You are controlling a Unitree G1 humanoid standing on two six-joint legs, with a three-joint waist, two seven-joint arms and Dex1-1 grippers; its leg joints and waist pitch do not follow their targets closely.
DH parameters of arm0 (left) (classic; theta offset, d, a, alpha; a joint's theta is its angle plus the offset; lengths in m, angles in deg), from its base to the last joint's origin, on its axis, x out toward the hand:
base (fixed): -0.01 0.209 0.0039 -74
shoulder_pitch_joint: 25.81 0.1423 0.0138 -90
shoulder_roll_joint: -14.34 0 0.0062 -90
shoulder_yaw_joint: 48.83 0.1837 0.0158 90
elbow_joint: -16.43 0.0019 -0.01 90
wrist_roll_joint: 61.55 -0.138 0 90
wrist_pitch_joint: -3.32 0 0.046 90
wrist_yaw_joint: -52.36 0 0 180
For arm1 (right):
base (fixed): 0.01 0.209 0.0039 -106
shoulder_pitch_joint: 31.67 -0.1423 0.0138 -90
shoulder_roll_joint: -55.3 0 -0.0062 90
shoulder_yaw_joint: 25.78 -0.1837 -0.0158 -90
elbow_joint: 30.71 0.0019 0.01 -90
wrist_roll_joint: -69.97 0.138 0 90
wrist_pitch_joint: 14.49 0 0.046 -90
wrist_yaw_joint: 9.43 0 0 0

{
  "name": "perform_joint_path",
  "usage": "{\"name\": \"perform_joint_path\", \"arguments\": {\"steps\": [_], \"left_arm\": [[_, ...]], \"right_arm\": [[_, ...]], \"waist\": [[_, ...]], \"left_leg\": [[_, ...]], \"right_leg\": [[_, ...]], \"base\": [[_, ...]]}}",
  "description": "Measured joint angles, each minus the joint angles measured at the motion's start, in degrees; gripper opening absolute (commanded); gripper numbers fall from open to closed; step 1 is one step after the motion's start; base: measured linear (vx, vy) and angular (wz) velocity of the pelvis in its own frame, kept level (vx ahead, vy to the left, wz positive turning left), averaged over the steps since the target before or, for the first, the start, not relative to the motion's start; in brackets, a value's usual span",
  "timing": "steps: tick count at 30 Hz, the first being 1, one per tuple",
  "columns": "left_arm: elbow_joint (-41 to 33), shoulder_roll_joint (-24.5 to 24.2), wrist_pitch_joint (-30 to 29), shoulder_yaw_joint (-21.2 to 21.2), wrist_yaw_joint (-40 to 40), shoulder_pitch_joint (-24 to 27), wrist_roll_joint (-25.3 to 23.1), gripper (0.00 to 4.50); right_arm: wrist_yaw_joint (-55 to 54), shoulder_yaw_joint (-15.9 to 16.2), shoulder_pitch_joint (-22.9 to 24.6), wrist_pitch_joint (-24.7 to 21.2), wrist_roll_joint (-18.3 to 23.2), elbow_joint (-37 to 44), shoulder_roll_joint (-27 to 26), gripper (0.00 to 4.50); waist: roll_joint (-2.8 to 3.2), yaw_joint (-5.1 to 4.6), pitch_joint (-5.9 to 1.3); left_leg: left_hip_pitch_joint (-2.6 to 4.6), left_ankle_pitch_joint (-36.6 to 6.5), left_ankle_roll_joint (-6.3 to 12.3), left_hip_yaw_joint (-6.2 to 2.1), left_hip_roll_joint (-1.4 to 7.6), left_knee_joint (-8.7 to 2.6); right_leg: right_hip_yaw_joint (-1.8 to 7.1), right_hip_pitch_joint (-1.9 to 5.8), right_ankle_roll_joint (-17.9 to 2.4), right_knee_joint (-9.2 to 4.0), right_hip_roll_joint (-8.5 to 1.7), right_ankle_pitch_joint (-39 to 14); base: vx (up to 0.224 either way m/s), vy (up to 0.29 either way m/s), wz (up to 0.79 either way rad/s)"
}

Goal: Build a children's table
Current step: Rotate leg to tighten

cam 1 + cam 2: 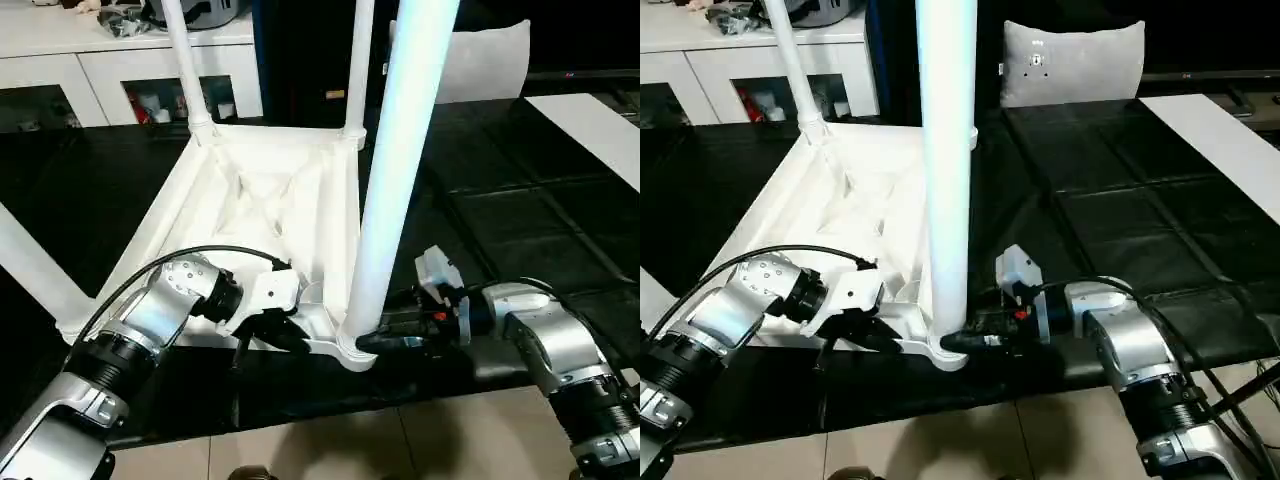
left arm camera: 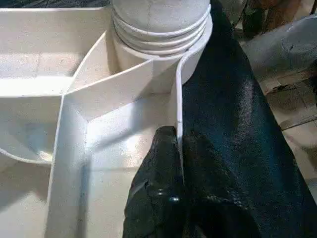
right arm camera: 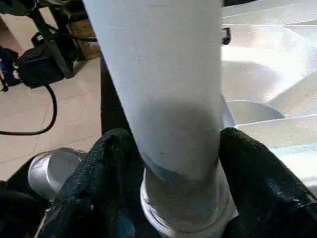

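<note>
The white top (image 1: 255, 215) of the children's table lies upside down, ribbed underside up, on a black surface (image 1: 520, 230) near its front edge. Its round corner sockets act as holders: four legs can be counted, one standing in each corner. The near-right socket (image 1: 357, 350) holds the nearest leg (image 1: 400, 160), upright; two more legs, the far-left one (image 1: 185, 65) and the far-right one (image 1: 360, 65), rise from the far corners; a fourth (image 1: 35, 265) leans out from the near-left corner. The left gripper (image 2: 178, 148) has its jaws pinched tight on the thin rim wall of the top beside the near-right socket. The right gripper (image 3: 176, 163) has its jaws set around the base of the nearest leg, one finger (image 3: 257, 168) on either side, touching it just above the socket. One grey-white cushion (image 1: 1072, 62) stands at the surface's far edge.
</note>
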Motion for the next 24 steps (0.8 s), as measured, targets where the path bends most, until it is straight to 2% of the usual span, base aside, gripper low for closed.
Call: {"name": "perform_joint_path", "arguments": {"steps": [3,9,12,16,18,19,21,22,24], "left_arm": [[0.1,0.0,0.0,0.0,0.1,-0.1,0.0,0.00],[0.3,0.1,-0.5,-0.1,0.2,-0.2,0.2,0.00],[0.3,1.6,-4.2,-0.8,-1.6,-0.2,0.4,0.00],[1.2,3.9,-8.4,-2.6,-7.5,-0.5,-0.3,0.00],[3.2,6.7,-12.3,-5.1,-13.7,-1.2,-1.3,0.00],[4.3,8.5,-14.2,-6.2,-17.2,-2.0,-1.8,0.00],[5.6,10.7,-16.2,-7.0,-21.2,-3.0,-1.9,0.00],[6.5,12.1,-17.0,-7.6,-23.6,-3.3,-1.8,0.00],[7.3,13.3,-17.7,-8.2,-25.8,-3.6,-1.8,0.00]], "right_arm": [[0.3,0.0,-0.6,-0.3,0.0,-0.5,0.0,2.57],[0.4,0.0,-0.8,-0.6,-0.1,-0.7,0.0,2.05],[-2.0,-0.7,-0.4,-2.1,-0.1,-0.2,-1.0,1.98],[-9.8,-3.0,0.5,-3.5,-1.4,0.0,-3.4,1.96],[-18.9,-5.4,0.2,-4.2,-3.5,-1.3,-7.5,1.95],[-24.5,-6.6,-0.5,-4.7,-4.4,-2.3,-9.8,1.94],[-30.6,-7.8,-1.4,-5.7,-5.6,-2.8,-11.9,1.93],[-34.2,-8.5,-1.8,-6.2,-6.2,-3.3,-13.2,1.93],[-38.0,-8.9,-2.2,-6.9,-7.3,-3.4,-14.8,1.93]], "waist": [[0.00,0.01,0.00],[-0.01,0.03,0.00],[0.00,0.05,0.00],[0.00,-0.54,0.00],[-0.01,-2.01,0.01],[0.11,-2.94,0.00],[0.34,-4.17,-0.02],[0.65,-5.20,-0.03],[0.73,-6.31,0.00]], "left_leg": [[-0.01,0.0,0.00,0.00,0.00,0.00],[-0.01,0.0,0.00,0.01,0.00,-0.01],[0.05,0.0,-0.05,0.04,0.00,0.00],[0.37,0.1,-0.13,0.10,0.00,-0.02],[0.72,0.1,-0.14,0.12,0.00,0.02],[0.85,0.1,-0.14,0.07,0.08,0.14],[0.61,0.1,-0.14,-0.24,0.28,0.07],[0.42,0.1,-0.13,-0.67,0.56,0.02],[0.35,0.1,-0.12,-0.77,0.95,-0.05]], "right_leg": [[0.00,0.00,0.0,0.00,0.00,0.0],[0.00,0.00,0.0,0.00,0.00,0.0],[0.00,0.04,0.0,0.00,-0.01,0.0],[0.01,0.25,0.0,-0.01,0.00,0.0],[-0.17,0.53,0.0,-0.14,0.00,0.0],[-0.63,0.60,0.0,-0.44,-0.04,0.0],[-1.64,0.86,0.1,-1.56,-0.04,0.0],[-2.61,1.41,0.1,-2.51,-0.04,0.0],[-2.82,1.83,0.1,-3.06,0.02,0.0]], "base": [[0.000,0.000,0.00],[0.000,0.000,0.00],[0.000,0.000,0.00],[0.000,0.000,0.00],[0.000,0.000,0.00],[0.000,0.000,0.00],[0.000,0.000,0.00],[0.000,0.000,0.00],[0.000,0.000,0.00]]}}
